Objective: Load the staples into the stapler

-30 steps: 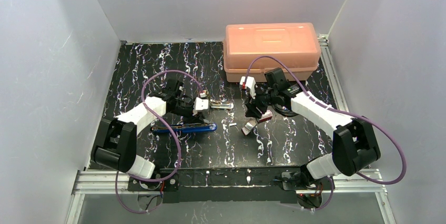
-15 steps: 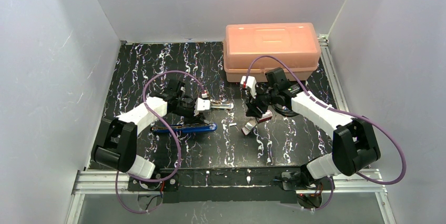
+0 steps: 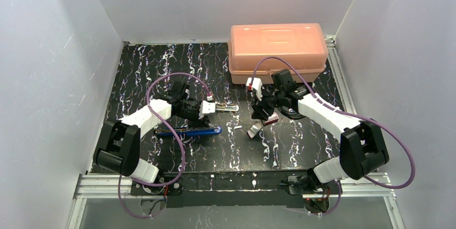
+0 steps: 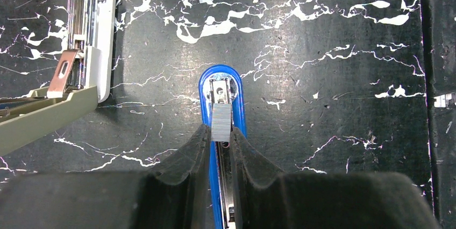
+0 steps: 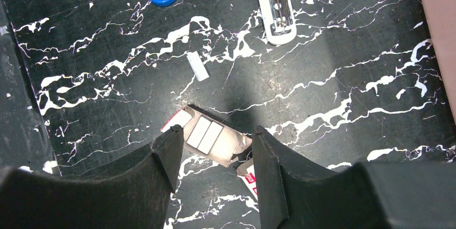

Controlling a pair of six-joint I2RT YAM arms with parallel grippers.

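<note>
My left gripper is pinching a strip directly over the blue stapler, in line with its open channel and near the front end. I can't tell whether the strip touches the channel. By my reading the pick-up is done; seating the strip and shutting the stapler remain. My right gripper hangs spread above the tray of spare strips, well right of the stapler.
</note>
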